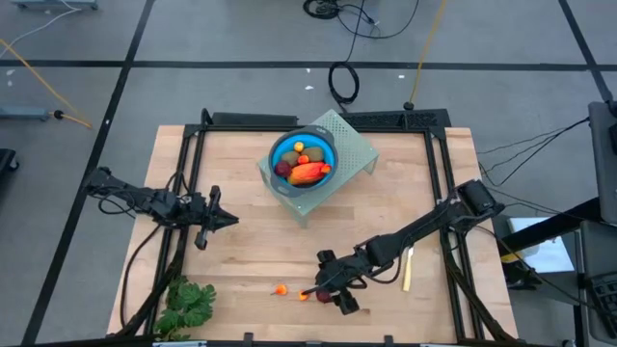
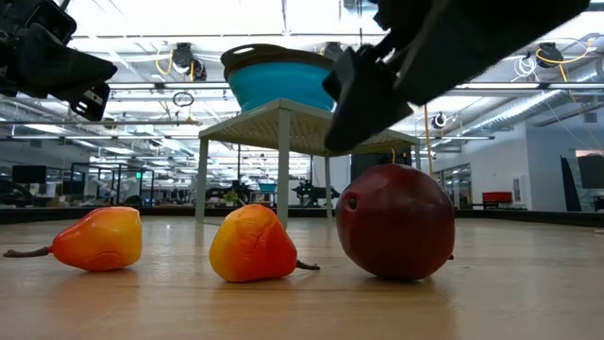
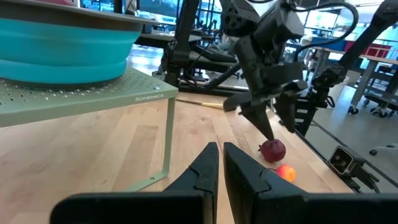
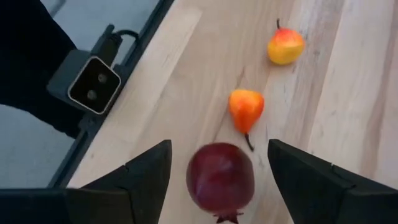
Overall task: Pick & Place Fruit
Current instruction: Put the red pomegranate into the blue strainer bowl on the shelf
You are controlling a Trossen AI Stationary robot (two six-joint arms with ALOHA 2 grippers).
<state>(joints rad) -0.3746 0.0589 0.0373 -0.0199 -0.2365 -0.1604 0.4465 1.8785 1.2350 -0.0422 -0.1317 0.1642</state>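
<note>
A blue bowl [image 1: 304,154] stands on a green perforated stand [image 1: 352,145] and holds the long orange-red piece [image 1: 308,173], brown-green ovals and a dark red ball. A second dark red ball [image 4: 221,177] rests on the table near its near edge. Two tiny orange-red pears [image 4: 246,107] [image 4: 285,46] lie beside this ball. My right gripper [image 4: 219,146] hangs open just above the ball, one finger on either side, gaps showing. My left gripper [image 3: 220,155] is shut and hovers left of the stand.
A slim yellow-handled knife [image 1: 407,270] lies right of my right arm. A green leafy bunch [image 1: 188,304] sits at the near left corner. The stand's legs [image 2: 283,161] rise behind the loose fruit. A small camera [image 4: 93,84] is fixed at the table's near edge.
</note>
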